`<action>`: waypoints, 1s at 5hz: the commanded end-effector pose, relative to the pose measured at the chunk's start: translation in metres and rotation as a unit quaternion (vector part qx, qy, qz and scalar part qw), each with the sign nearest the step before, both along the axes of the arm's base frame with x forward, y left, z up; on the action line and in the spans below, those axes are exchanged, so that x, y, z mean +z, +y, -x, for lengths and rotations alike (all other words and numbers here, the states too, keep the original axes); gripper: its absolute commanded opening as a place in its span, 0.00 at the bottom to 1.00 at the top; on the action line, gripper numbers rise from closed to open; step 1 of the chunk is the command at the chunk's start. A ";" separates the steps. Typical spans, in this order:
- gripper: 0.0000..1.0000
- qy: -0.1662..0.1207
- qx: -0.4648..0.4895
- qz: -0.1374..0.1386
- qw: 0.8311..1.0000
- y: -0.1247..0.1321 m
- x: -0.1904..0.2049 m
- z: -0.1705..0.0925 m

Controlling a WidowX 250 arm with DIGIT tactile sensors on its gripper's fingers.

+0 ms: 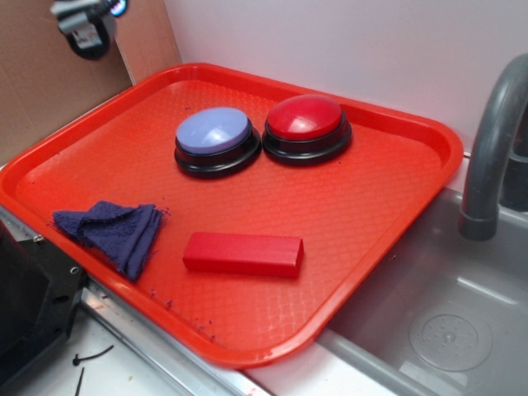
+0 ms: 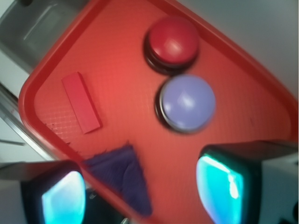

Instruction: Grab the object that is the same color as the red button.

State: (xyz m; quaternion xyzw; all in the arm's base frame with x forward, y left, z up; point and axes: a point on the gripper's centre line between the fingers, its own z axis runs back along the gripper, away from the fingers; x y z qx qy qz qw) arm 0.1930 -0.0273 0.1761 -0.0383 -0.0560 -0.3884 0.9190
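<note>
Exterior view: tray (image 1: 412, 190) holds red block (image 1: 243, 253), two buttons, cloth (image 1: 115, 231); jaws spread, empty.

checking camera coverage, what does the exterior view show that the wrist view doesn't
Only the exterior shows the grey faucet and the cardboard. Only the wrist shows the fingers close up, spread apart with nothing between. Both show the red tray, red block, red button, lavender button, blue cloth and sink.

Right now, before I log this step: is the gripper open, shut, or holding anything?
Gripper: open and empty, fingers spread apart above the tray, well clear of the red block.
</note>
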 end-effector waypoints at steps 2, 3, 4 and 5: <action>1.00 0.000 -0.083 -0.007 0.997 -0.077 -0.056 -0.006; 1.00 0.003 -0.112 0.016 0.994 -0.095 -0.075 -0.007; 1.00 0.016 -0.118 -0.003 0.993 -0.111 -0.098 -0.011; 1.00 0.021 -0.130 -0.002 0.991 -0.117 -0.114 -0.012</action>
